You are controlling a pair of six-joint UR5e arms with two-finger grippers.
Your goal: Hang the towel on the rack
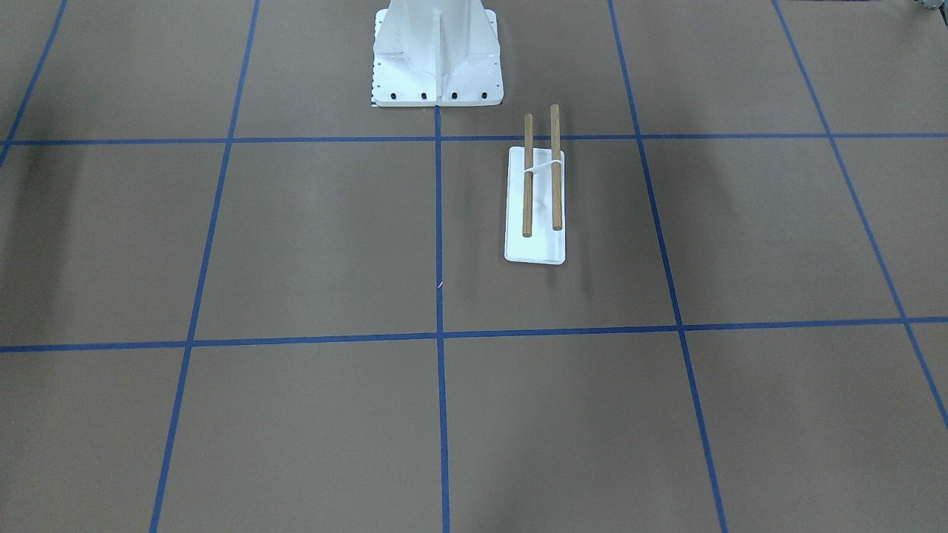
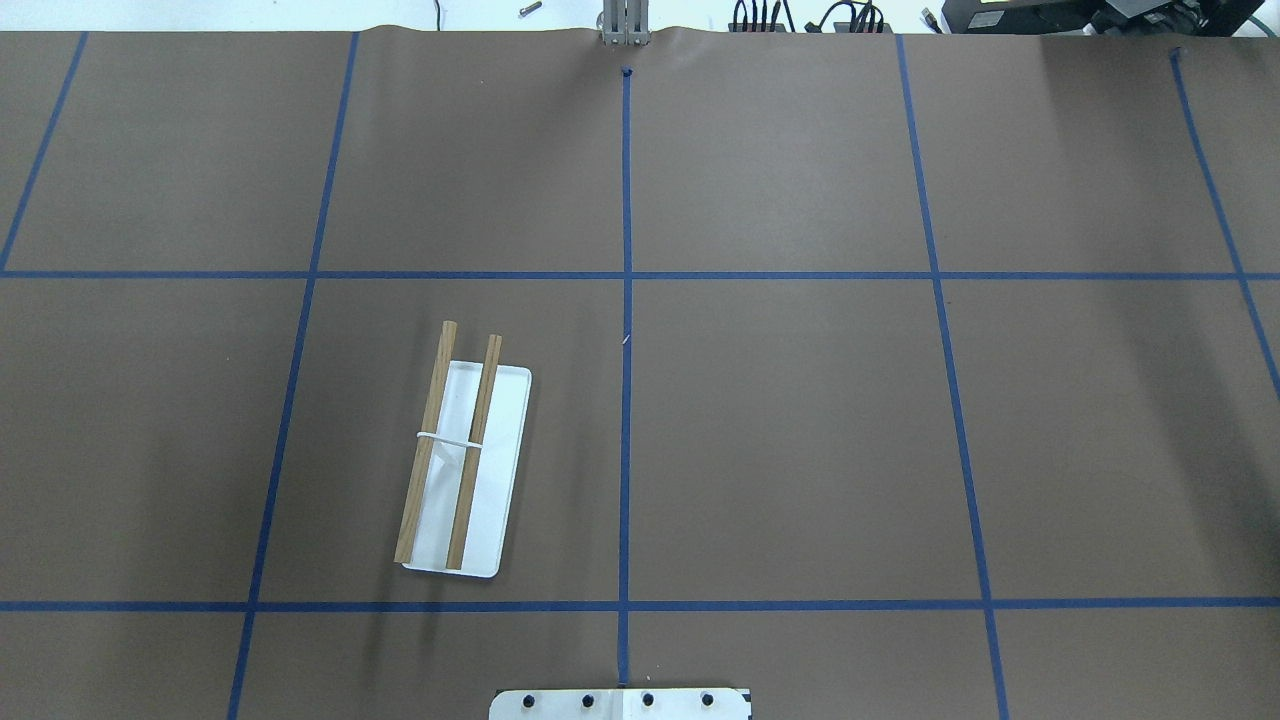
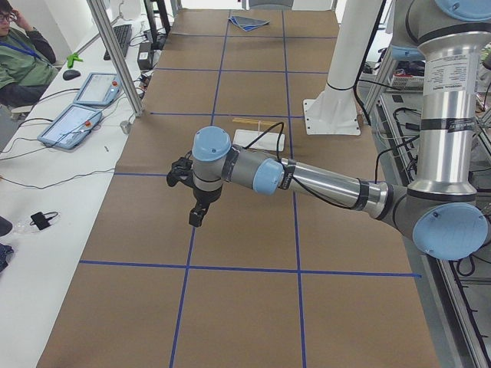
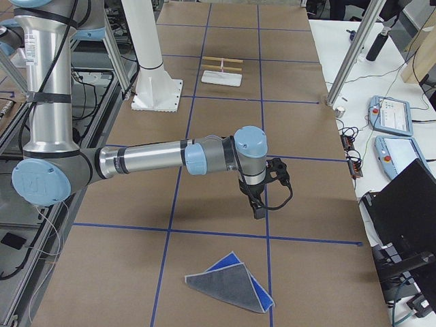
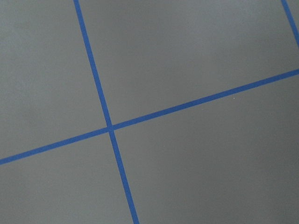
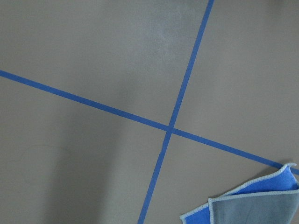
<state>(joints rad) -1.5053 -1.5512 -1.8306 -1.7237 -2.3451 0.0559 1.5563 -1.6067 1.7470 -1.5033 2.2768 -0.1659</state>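
Note:
The rack (image 1: pixel 535 248) has a flat white base and two brown rods, and stands on the brown table; it also shows in the overhead view (image 2: pixel 500 450) and both side views (image 3: pixel 261 139) (image 4: pixel 221 78). No towel hangs on it. The towel (image 4: pixel 228 285), dark grey with a blue underside, lies folded on the table far from the rack, and a corner shows in the right wrist view (image 6: pixel 261 205). My left gripper (image 3: pixel 197 218) hangs above bare table. My right gripper (image 4: pixel 259 210) hangs above the table short of the towel. I cannot tell whether either gripper is open or shut.
The white robot pedestal (image 1: pixel 437 59) stands beside the rack. Blue tape lines grid the table. Past the table's far edge are control tablets (image 3: pixel 73 123) (image 4: pixel 392 112), an aluminium post (image 3: pixel 115 54) and a seated person (image 3: pixel 19 61).

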